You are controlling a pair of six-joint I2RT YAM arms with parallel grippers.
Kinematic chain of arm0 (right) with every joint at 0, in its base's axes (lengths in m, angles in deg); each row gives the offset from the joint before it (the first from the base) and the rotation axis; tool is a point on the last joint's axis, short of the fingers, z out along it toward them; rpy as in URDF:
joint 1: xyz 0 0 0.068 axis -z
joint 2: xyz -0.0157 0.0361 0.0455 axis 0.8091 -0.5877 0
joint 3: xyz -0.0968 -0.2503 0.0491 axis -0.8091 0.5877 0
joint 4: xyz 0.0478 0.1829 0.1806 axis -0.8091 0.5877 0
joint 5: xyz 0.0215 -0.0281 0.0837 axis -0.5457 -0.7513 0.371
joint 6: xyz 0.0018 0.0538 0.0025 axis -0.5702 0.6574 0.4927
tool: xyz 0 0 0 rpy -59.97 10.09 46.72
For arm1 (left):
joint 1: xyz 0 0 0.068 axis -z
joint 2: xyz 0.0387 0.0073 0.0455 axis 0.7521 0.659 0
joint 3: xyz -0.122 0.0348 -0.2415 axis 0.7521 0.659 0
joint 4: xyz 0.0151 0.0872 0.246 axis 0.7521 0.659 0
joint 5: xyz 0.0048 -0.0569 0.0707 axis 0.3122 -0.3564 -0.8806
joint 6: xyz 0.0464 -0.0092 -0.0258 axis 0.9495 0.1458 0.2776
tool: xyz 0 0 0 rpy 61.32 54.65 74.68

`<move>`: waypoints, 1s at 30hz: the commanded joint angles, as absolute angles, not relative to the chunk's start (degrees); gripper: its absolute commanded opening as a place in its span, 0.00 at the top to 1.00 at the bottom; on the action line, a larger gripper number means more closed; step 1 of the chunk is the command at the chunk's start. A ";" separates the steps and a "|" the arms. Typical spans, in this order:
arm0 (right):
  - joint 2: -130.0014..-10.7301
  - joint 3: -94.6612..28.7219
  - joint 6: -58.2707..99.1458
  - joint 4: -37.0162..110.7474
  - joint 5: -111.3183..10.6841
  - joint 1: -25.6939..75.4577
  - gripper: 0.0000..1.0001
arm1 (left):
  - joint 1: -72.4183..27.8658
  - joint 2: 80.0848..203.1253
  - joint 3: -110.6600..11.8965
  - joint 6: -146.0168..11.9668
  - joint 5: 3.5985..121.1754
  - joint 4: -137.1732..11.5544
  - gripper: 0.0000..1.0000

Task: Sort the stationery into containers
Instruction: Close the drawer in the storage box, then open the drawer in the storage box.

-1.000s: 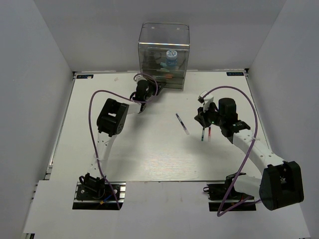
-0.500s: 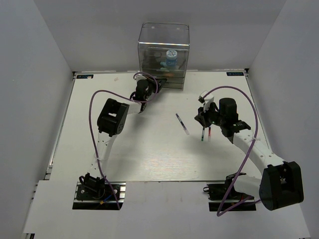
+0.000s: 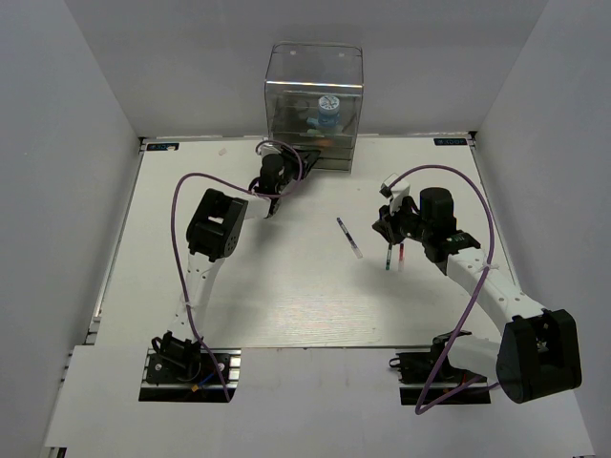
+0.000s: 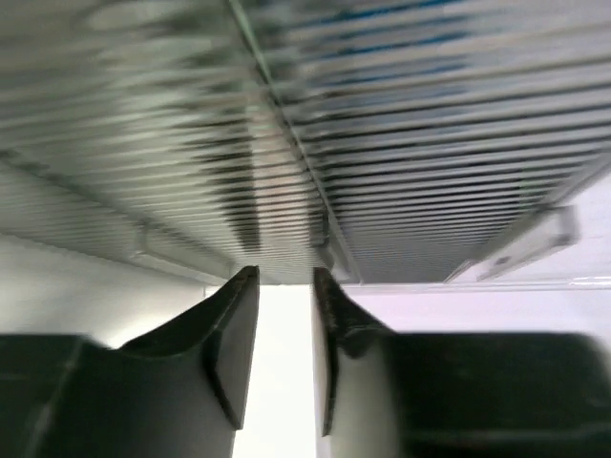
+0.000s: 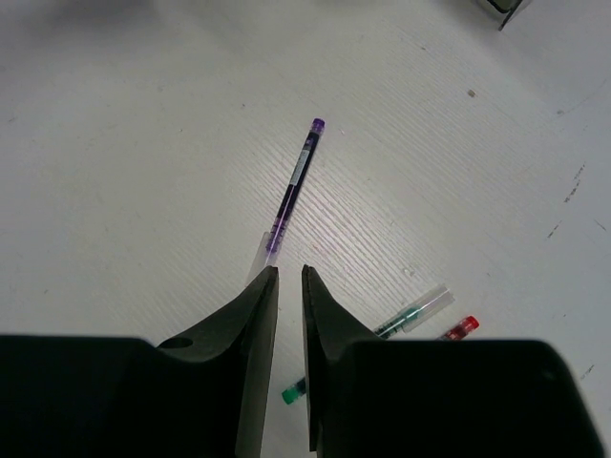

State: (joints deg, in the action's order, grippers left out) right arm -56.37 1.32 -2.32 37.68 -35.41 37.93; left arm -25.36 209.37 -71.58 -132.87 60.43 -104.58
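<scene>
White bench, wood-grained, bearing stationery.
A clear organiser stands at its far edge; a purple pen lies mid-bench, with a green pen and a red pen side by side to its right.

The organiser stands at the middle of the table's far edge; a roll sits in its upper compartment. The left gripper is just before the organiser's lower drawers, near its front left corner. A lone pen lies on the table right of centre, well before the organiser; a pair of pens lies side by side just to its right; the right gripper hangs over the table close to all three.
</scene>
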 commanded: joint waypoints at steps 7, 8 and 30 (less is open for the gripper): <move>-55.47 2.06 -2.90 35.22 -34.23 38.37 0.78 | -25.92 206.12 -67.56 -132.44 59.84 -100.96 0.43; -55.47 1.97 -2.81 35.13 -34.40 38.45 0.78 | -25.92 206.12 -67.56 -132.44 59.84 -100.44 0.43; -56.35 2.06 -2.99 35.21 -34.05 38.45 0.78 | -25.92 210.78 -73.80 -132.44 56.06 -100.17 0.58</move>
